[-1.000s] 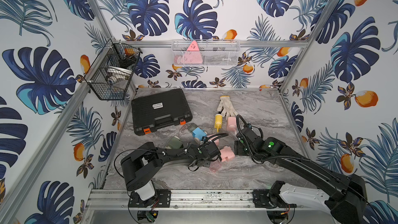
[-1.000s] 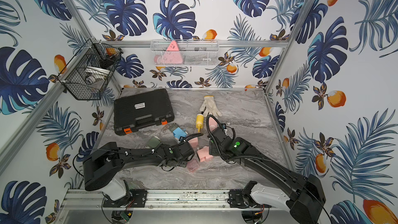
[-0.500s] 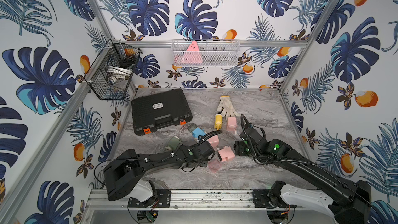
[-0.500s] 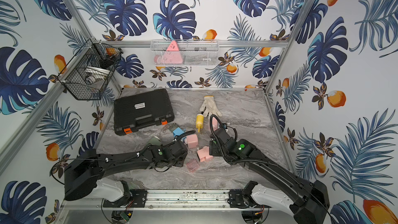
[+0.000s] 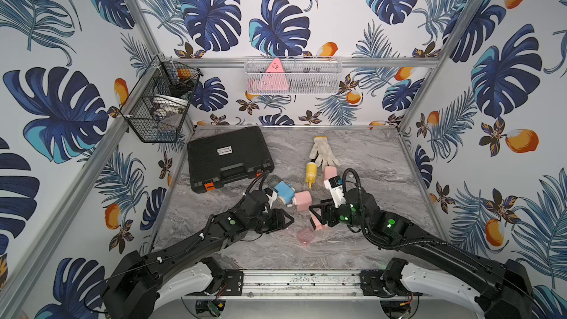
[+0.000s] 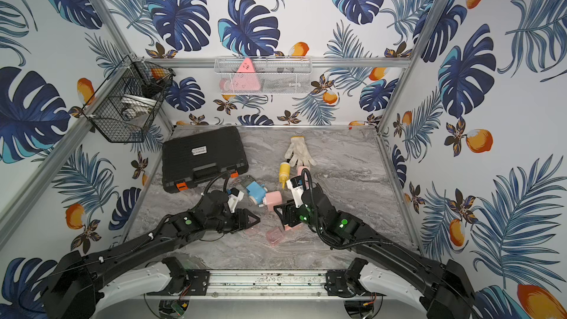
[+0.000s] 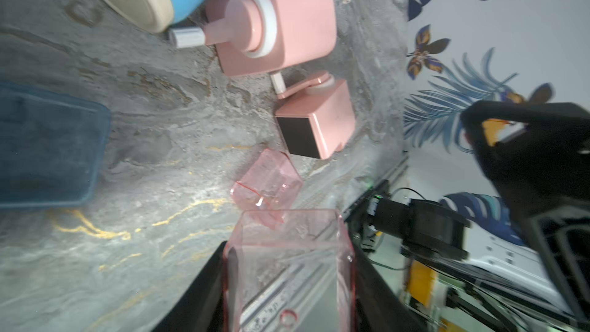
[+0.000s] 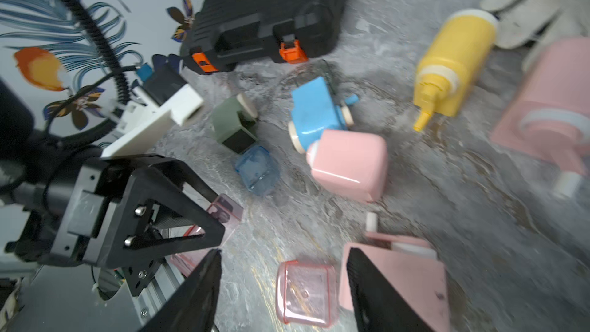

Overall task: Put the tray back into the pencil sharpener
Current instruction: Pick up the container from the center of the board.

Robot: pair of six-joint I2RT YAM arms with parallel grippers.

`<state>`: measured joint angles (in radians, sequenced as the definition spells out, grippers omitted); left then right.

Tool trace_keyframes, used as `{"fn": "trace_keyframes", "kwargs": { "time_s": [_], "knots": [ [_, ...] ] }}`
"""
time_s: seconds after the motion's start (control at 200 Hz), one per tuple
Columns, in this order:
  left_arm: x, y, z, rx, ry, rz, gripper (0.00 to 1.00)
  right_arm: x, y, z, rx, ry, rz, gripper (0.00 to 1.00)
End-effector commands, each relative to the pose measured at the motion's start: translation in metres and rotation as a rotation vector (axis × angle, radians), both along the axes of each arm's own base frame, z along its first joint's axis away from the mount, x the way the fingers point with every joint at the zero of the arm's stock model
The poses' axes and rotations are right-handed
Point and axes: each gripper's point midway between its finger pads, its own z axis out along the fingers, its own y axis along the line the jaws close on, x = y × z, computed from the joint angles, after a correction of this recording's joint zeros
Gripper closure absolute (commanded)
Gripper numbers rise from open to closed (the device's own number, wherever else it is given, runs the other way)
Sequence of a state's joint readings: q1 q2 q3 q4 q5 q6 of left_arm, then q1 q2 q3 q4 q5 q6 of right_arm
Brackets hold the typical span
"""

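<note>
1. The clear pink tray (image 7: 287,266) is clamped between the fingers of the left hand (image 6: 250,219), over the near middle of the bench (image 5: 368,154). It is not in any sharpener, and I cannot tell whether it touches the bench.
2. The pink sharpener (image 7: 319,119) lies just right of that tray and apart from it. Its dark, empty slot is turned toward the left hand.
3. The right hand (image 8: 284,252) is released, with its fingers spread wide and nothing pinched between them. The fingers stand well above the pink sharpener, clear of it.
4. A second pink tray (image 8: 305,292) lies loose on the bench between the two hands and a little nearer than them. In the right wrist view it shows in the gap between the right hand's fingers.
5. Farther back, a larger pink sharpener (image 5: 302,202) lies on its side, hard against a blue sharpener (image 5: 283,193) on its left.
6. A blue tray (image 8: 257,170) lies just beside a green sharpener (image 8: 233,122), left of the blue sharpener.
7. A yellow bottle (image 5: 310,173) and a white glove (image 5: 322,151) lie farther back, and a black case (image 5: 228,156) lies at the far left.
</note>
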<state>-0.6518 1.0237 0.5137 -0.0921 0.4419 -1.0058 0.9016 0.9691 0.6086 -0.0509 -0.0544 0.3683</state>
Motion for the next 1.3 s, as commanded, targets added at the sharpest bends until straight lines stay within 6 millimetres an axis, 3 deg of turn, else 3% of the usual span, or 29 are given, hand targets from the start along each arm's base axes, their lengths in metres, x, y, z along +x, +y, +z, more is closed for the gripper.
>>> {"fn": "trace_keyframes", "kwargs": {
  "time_s": [0.0,0.22,0.406,0.566,0.786,1.297],
  "knots": [
    [-0.009,-0.017,0.038,-0.231,0.037,-0.068,0.65,-0.004,0.030,0.042,0.137,-0.266,0.120,0.36],
    [-0.008,-0.020,0.058,-0.422,0.067,-0.065,0.66,-0.023,0.027,0.029,0.209,-0.449,0.161,0.36],
    [-0.011,-0.022,0.061,-0.476,0.077,-0.079,0.67,-0.028,0.021,0.011,0.184,-0.451,0.167,0.38],
    [-0.014,-0.023,0.065,-0.484,0.078,-0.102,0.67,-0.028,0.035,0.007,0.182,-0.449,0.208,0.42],
    [-0.018,-0.023,0.069,-0.490,0.081,-0.118,0.66,-0.027,0.052,0.011,0.213,-0.467,0.253,0.55],
    [-0.016,-0.026,0.080,-0.576,0.103,-0.110,0.66,-0.033,0.064,0.016,0.215,-0.468,0.322,0.89]
  ]
}}
